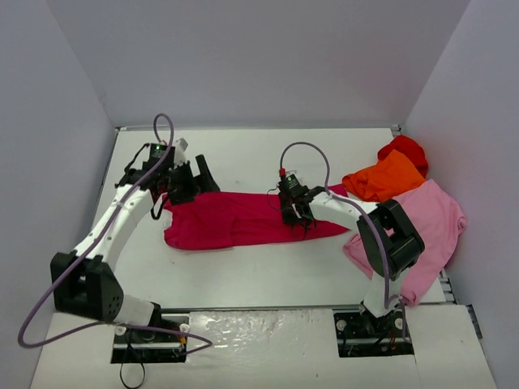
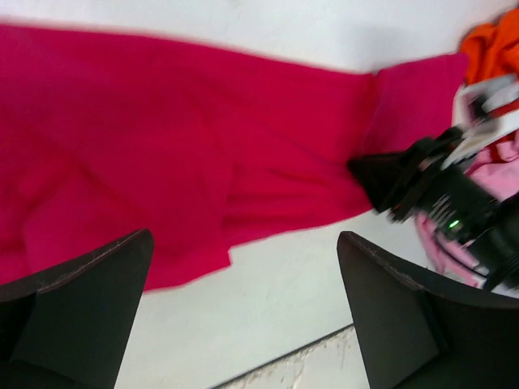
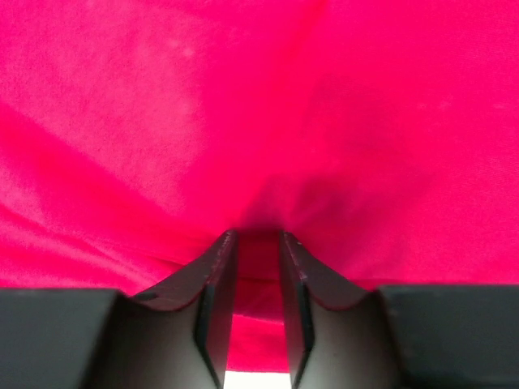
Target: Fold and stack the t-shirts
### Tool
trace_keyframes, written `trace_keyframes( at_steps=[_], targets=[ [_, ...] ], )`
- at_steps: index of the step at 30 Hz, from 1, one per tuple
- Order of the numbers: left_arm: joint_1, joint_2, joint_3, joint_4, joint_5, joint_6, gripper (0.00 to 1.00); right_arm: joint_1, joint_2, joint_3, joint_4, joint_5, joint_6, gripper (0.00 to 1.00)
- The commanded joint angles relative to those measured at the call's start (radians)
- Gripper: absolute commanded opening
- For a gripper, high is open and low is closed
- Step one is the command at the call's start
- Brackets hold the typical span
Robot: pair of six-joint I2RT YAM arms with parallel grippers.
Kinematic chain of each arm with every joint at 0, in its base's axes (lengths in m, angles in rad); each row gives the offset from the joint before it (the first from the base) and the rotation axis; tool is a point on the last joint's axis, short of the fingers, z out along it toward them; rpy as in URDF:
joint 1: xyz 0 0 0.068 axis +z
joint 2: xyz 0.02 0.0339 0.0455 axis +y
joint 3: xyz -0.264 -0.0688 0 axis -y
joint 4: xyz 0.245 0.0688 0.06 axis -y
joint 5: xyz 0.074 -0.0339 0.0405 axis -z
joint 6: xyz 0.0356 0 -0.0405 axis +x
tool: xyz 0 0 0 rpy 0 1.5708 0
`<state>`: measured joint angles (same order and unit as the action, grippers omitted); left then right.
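The right hand [image 3: 258, 239] is seen with its fingers only narrowly parted, tips set down on the crimson-magenta cloth t-shirt [image 1: 227, 219]. A pucker of that cloth lies in the gap, and the pads are not closed on it. The left hand [image 1: 190, 182] is held fully spread above the crimson shirt's left end, with nothing gripped. The crimson shirt is laid out as a long band across the middle of the white tabletop [image 1: 268, 154]. To its right, an orange t-shirt [image 1: 389, 178], a bright red t-shirt [image 1: 405, 148] and a light pink t-shirt [image 1: 434, 215] are heaped together.
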<state>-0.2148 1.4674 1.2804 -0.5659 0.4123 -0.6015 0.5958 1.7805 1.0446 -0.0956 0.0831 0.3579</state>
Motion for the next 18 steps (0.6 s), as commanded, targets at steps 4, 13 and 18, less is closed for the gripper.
trace_keyframes(
  at_steps=[4, 13, 18],
  targets=[
    [0.003, -0.108, -0.189, -0.187, -0.222, 0.007, 0.97, -0.010, -0.047, 0.084, -0.087, 0.118, -0.004, 0.10],
    [0.037, -0.105, -0.283, 0.165, 0.142, -0.152, 0.36, -0.014, -0.112, 0.042, -0.105, 0.130, 0.005, 0.00],
    [0.028, -0.089, -0.215, 0.137, 0.087, -0.137, 0.00, -0.014, -0.126, 0.024, -0.104, 0.149, 0.005, 0.00]
  ],
)
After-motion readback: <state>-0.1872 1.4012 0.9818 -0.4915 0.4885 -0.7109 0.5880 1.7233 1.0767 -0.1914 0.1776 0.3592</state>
